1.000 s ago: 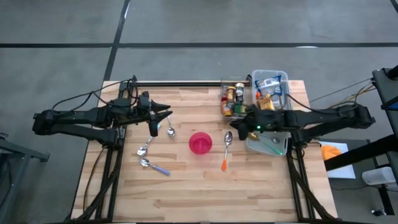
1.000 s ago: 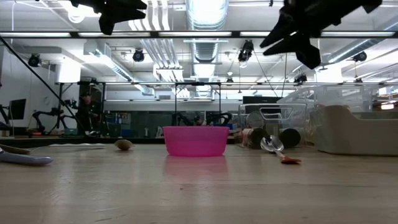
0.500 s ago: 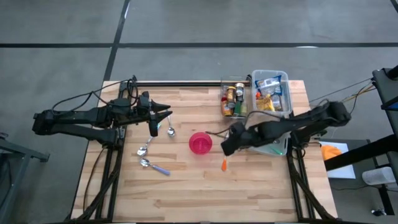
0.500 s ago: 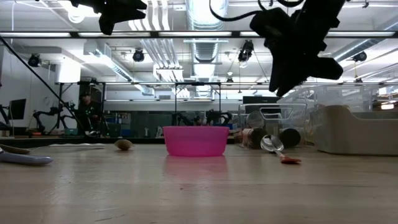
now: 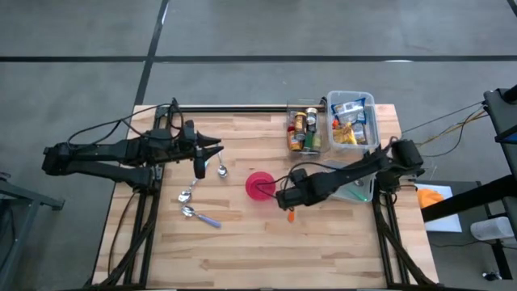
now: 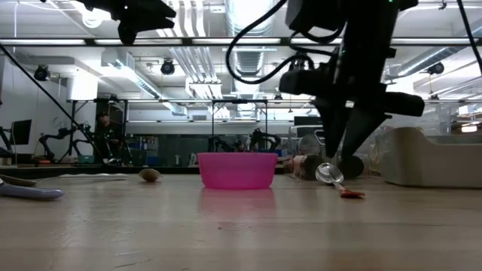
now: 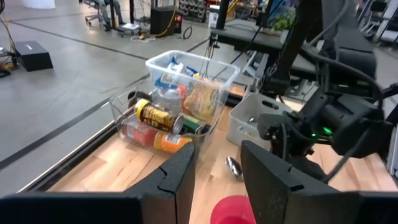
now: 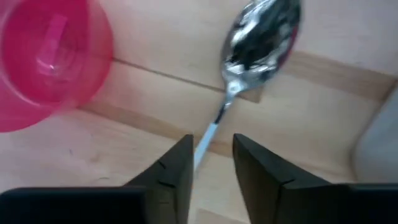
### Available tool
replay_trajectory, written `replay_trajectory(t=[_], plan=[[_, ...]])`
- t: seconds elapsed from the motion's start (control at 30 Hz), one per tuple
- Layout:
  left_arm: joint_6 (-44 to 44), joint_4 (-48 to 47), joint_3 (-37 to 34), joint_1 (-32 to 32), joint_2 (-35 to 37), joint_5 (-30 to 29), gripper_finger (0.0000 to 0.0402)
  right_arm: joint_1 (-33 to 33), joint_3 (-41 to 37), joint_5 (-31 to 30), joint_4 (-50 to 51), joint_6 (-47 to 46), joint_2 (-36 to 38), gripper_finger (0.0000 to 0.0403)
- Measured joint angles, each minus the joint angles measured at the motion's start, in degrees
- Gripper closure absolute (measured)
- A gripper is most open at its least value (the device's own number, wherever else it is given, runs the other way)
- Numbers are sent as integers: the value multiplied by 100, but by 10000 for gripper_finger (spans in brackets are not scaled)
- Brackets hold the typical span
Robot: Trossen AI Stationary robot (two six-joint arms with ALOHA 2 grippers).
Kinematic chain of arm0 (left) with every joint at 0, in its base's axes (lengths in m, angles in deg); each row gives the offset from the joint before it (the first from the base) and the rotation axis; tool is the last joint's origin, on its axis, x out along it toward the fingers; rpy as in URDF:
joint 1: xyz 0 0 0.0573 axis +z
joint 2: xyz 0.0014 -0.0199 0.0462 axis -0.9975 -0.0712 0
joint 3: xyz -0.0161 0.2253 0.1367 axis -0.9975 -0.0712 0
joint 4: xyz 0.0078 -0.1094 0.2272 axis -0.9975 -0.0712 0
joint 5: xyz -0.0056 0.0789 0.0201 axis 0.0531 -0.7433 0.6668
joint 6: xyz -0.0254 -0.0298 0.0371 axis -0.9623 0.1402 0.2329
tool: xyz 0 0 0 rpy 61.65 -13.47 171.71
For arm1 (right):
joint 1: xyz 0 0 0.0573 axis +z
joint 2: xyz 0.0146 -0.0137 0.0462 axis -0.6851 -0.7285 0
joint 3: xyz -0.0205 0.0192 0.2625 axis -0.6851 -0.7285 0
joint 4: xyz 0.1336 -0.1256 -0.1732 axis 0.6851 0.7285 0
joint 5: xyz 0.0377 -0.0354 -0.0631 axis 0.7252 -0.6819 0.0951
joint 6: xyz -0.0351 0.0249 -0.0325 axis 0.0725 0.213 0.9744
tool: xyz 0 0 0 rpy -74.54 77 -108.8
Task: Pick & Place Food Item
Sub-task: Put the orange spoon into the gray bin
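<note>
The food items are cans in a clear bin (image 5: 303, 128) and packets in a second clear bin (image 5: 352, 117), both at the table's far right. My right gripper (image 5: 283, 197) points steeply down just right of the pink bowl (image 5: 258, 185). It hangs open over a spoon (image 8: 261, 31) with an orange handle end (image 5: 291, 215). In the right wrist view the spoon's handle (image 8: 208, 134) runs between the two fingers, below them. My left gripper (image 5: 216, 148) waits open and raised over the table's left half, holding nothing.
Three more spoons (image 5: 221, 168) (image 5: 187, 194) (image 5: 198, 215) lie on the table's left half, near the left gripper. A pale grey container (image 5: 357, 189) stands at the right edge under the right arm. The near half of the wooden table (image 5: 266, 250) is bare.
My right gripper has swung from beside the bins toward the table's left and near edges and has come down. It has tipped from nearly level to pointing steeply down, and now stands over the spoon by the pink bowl. The left arm kept still.
</note>
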Motion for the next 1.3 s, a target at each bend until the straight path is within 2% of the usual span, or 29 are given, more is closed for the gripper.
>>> replay_trajectory(t=[0.2,0.3,0.4,0.7,1.3], plan=[[2,-373,0,0,0,0,272,3,337,135,39,38,-498,206],[2,-603,0,0,0,2,272,3,357,221,74,-6,-672,186],[7,-854,0,-2,1,2,272,7,353,160,110,-181,-794,182],[20,-1590,0,0,2,0,272,-11,346,-550,147,-539,-922,181],[20,-1689,0,0,0,2,272,-37,351,-444,119,-828,-1080,181]])
